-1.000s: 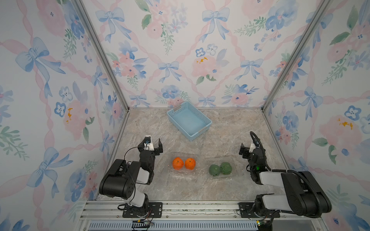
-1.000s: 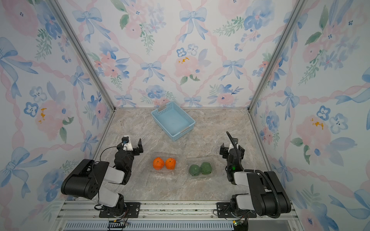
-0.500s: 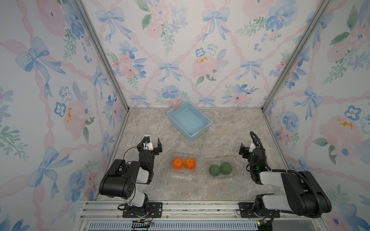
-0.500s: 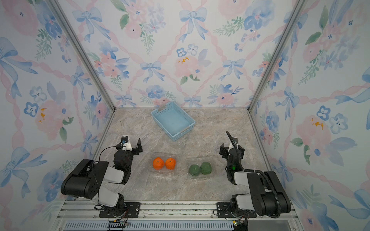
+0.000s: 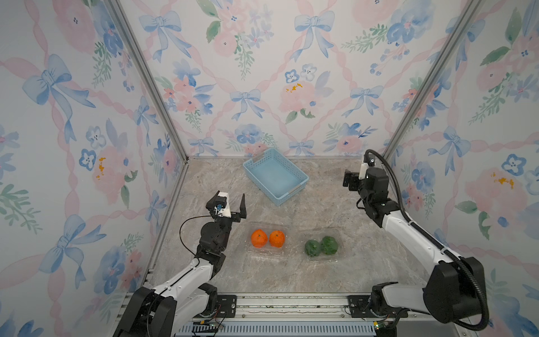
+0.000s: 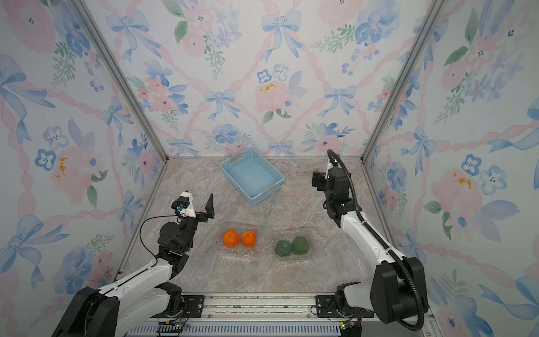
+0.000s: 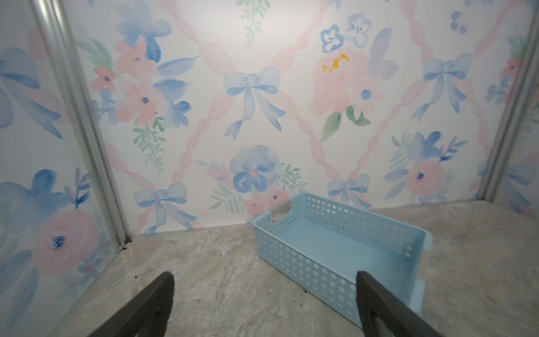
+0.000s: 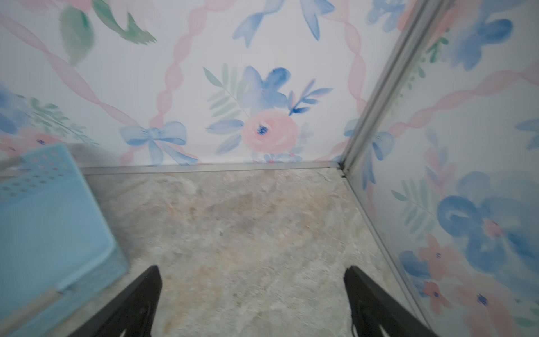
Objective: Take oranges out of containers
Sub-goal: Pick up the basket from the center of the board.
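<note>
The right tool [image 8: 252, 272] has lifted back toward the rear right corner, jaws apart, with bare surface [image 5: 320, 210] beneath and the blue basket [image 5: 275, 178] beside it. The left tool [image 7: 264, 277], jaws apart, hovers left of the front containers [image 5: 267, 253]. All four fruits [image 5: 259, 238] sit inside them.

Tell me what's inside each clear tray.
One clear tray holds two orange fruits side by side; the other tray holds two green fruits. Whatever lies beneath the fruits is covered.
</note>
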`<state>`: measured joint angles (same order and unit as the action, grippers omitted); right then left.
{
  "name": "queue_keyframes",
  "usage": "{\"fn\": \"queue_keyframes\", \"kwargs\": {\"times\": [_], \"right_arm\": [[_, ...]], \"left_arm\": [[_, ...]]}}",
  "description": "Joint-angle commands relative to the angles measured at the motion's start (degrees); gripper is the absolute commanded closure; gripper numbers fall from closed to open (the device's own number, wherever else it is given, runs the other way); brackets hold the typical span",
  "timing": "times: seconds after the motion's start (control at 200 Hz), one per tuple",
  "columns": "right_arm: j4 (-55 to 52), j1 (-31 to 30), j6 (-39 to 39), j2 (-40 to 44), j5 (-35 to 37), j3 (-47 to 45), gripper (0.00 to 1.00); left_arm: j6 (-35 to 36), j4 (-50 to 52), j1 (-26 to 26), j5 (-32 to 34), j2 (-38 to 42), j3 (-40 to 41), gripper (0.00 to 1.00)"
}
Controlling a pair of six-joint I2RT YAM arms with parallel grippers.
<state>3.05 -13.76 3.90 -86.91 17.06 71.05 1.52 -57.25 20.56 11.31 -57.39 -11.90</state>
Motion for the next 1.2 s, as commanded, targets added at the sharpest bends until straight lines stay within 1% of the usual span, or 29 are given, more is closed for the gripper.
{"fn": "queue_keyframes", "kwargs": {"times": [0.0, 0.07, 0.165, 0.215, 0.28, 0.33, 0.38, 0.45, 0.475, 0.575, 0.66, 0.745, 0.85, 1.02, 1.075, 1.195], "right_arm": [[-22.22, -4.12, 9.99, -10.27, -6.91, 11.68, 0.03], [-25.36, -7.80, 13.87, -16.48, -5.57, 18.04, 0.03], [-27.15, -11.57, 21.29, -23.55, -4.57, 24.07, 0.03], [-27.37, -12.72, 25.80, -26.79, -5.06, 26.36, 0.03], [-26.64, -14.22, 29.91, -30.38, -5.93, 28.46, 0.02], [-26.20, -15.17, 31.59, -32.99, -5.88, 30.03, 0.02], [-26.56, -15.83, 35.58, -35.36, -6.23, 31.97, 0.02], [-25.81, -16.29, 38.26, -38.43, -7.30, 33.67, 0.00], [-25.45, -16.34, 39.28, -39.37, -7.79, 34.22, 0.01], [-25.85, -16.71, 41.72, -43.17, -9.99, 37.67, 0.05], [-27.24, -17.25, 42.46, -45.36, -9.51, 39.85, 0.07], [-27.15, -17.28, 44.12, -46.61, -9.80, 40.14, 0.10], [-27.00, -17.19, 44.79, -47.75, -10.55, 40.40, 0.19], [-27.39, -17.19, 45.14, -48.95, -11.46, 40.45, 0.21], [-27.24, -17.19, 45.16, -49.36, -11.35, 40.35, 0.24], [-26.97, -16.92, 45.90, -50.26, -12.14, 40.31, 0.37]], "left_arm": [[0.61, 4.70, 1.41, -2.59, 1.96, 2.86, 0.02], [-0.47, 4.83, 1.55, -4.30, 2.79, 4.02, 0.02], [-2.00, 4.96, 1.60, -7.02, 3.47, 4.96, 0.02], [-1.94, 6.18, 1.64, -8.79, 3.82, 4.78, 0.02], [-1.91, 6.29, 1.72, -9.13, 4.54, 5.04, 0.02], [-1.96, 6.60, 1.64, -8.91, 5.14, 5.31, 0.02], [-2.05, 6.82, 1.68, -8.89, 5.56, 5.42, 0.02], [-2.05, 6.90, 1.72, -9.20, 5.97, 5.61, 0.02], [-2.05, 6.89, 1.64, -9.20, 5.97, 5.58, 0.02], [-2.09, 6.89, 1.70, -8.77, 6.21, 5.66, 0.02], [-2.14, 6.94, 1.73, -8.86, 6.24, 5.79, 0.02], [-2.30, 6.91, 1.70, -8.35, 6.70, 6.03, 0.02], [-2.39, 6.87, 1.69, -8.26, 6.94, 6.11, 0.02], [-2.42, 6.98, 1.75, -7.91, 7.26, 6.33, 0.02], [-2.43, 6.98, 1.75, -7.89, 7.12, 6.30, 0.02], [-2.59, 6.98, 1.65, -7.57, 7.22, 6.29, 0.02]]}}
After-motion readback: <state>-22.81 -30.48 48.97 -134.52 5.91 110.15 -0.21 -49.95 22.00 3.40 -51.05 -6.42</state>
